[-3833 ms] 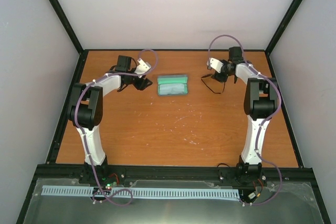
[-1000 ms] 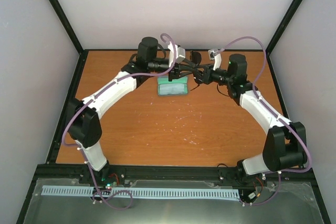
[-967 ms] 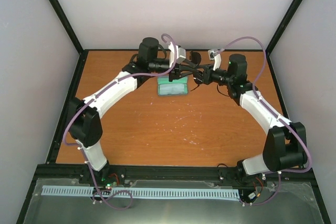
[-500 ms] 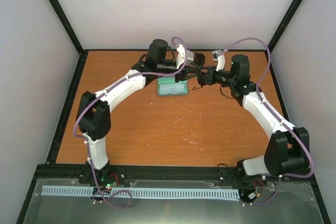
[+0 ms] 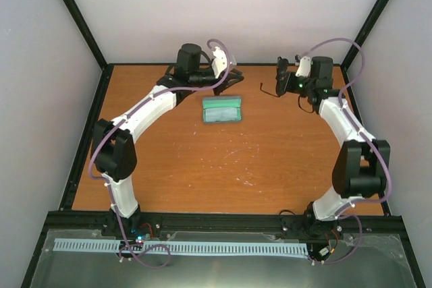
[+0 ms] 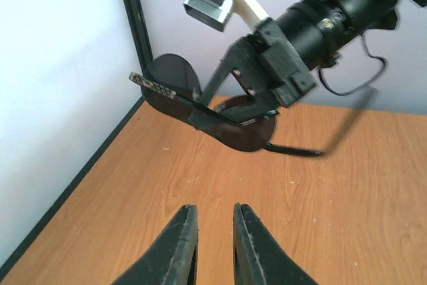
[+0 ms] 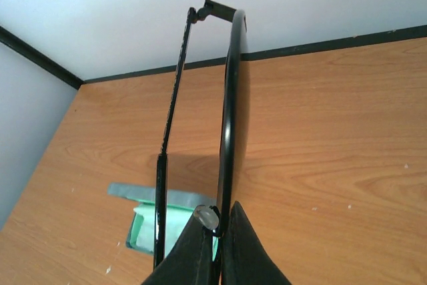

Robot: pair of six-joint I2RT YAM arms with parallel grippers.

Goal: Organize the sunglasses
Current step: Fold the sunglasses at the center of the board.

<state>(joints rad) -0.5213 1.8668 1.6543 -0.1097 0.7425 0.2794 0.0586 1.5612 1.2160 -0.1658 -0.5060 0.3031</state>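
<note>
The sunglasses [image 5: 277, 90] have a thin black wire frame and dark round lenses. They hang above the back of the table, with my right gripper [image 5: 283, 83] shut on them. In the right wrist view the fingers [image 7: 200, 248] pinch the frame [image 7: 230, 118] at the nose pad, and one temple arm lies alongside the lens. My left gripper [image 5: 235, 76] hovers to their left. Its jaws [image 6: 213, 210] stand slightly open over bare wood, with nothing between them. The left wrist view shows both lenses [image 6: 243, 128] ahead, held by the right gripper [image 6: 267, 91].
The open grey-blue case [image 5: 222, 109] with its green inside lies on the table in front of the left gripper, and shows below the sunglasses [image 7: 150, 221]. Black frame posts and white walls close the back and sides.
The two grippers met over the case a second ago. They have drawn apart: the left back toward the left and narrower, the right toward the right with the sunglasses.
</note>
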